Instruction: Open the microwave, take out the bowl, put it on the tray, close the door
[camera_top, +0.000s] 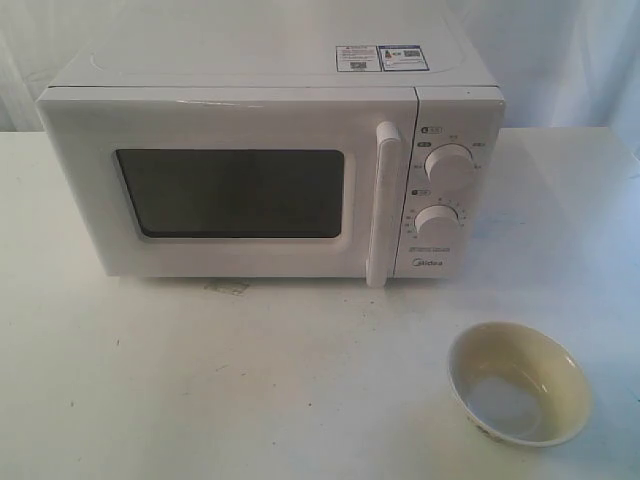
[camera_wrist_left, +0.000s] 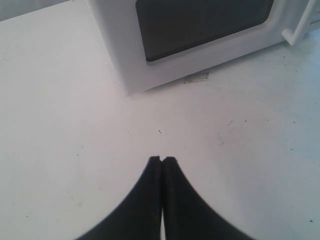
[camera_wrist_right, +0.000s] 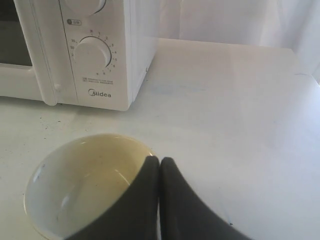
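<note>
The white Midea microwave (camera_top: 270, 160) stands at the back of the table, its door (camera_top: 230, 185) shut, its dark window and tall bar handle (camera_top: 383, 205) facing me. The cream-yellow bowl (camera_top: 518, 383) sits upright on the bare table in front of the knobs, at the right. No tray shows in any view. My left gripper (camera_wrist_left: 162, 159) is shut and empty, held over the table in front of the microwave's left corner (camera_wrist_left: 125, 75). With nothing between its fingers, my right gripper (camera_wrist_right: 159, 159) is shut near the bowl (camera_wrist_right: 85, 185). Neither gripper appears in the exterior view.
Two round knobs (camera_top: 447, 168) sit on the panel right of the door. A small stain (camera_top: 228, 287) marks the table under the door's front edge. White curtains hang behind the table, and its right edge (camera_top: 625, 140) runs close by.
</note>
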